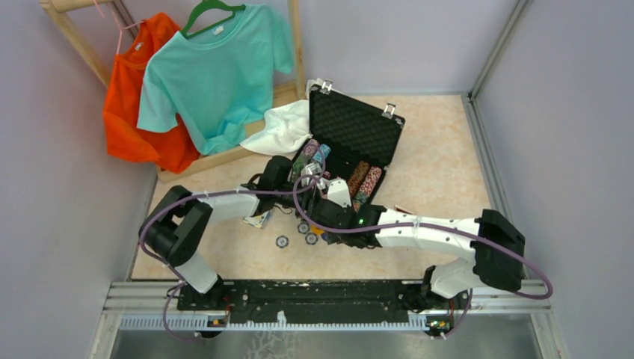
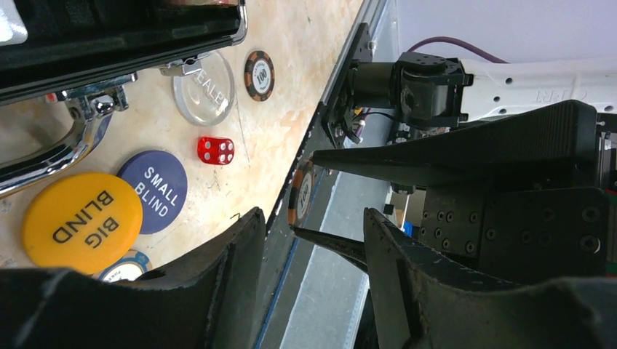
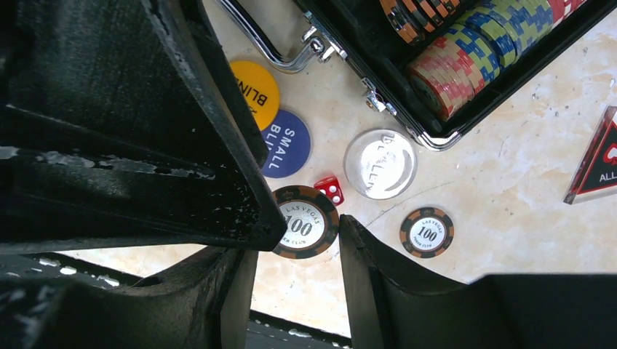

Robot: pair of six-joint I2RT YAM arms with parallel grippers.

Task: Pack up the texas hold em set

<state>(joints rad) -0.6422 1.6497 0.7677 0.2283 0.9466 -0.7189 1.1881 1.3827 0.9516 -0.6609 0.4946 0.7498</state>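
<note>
While chip rows [image 3: 466,58] already fill the open case [image 1: 355,129] at centre frame, we see leftovers before it (left to right): big blind button [image 3: 256,91], small blind button [image 3: 287,142], red die [image 3: 329,189], dealer button [image 3: 380,163], loose chip [image 3: 427,233]. Our left gripper [image 2: 311,219] has jaws apart, empty; right gripper [image 3: 308,236] clamps a 100 chip [image 3: 300,227]. White cloth [image 1: 288,127] lies upper left, beside the case.

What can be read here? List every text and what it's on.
"BIG BLIND": yellow button.
"SMALL BLIND": blue button.
"LAS VEGAS 100 POKER CLUB": gripped chip.
"100": loose chip; its small print blurred.
"ALL": red triangle, cut off.
"EALE": clear button, rest hidden.
Right arm lettering: unreadable.
</note>
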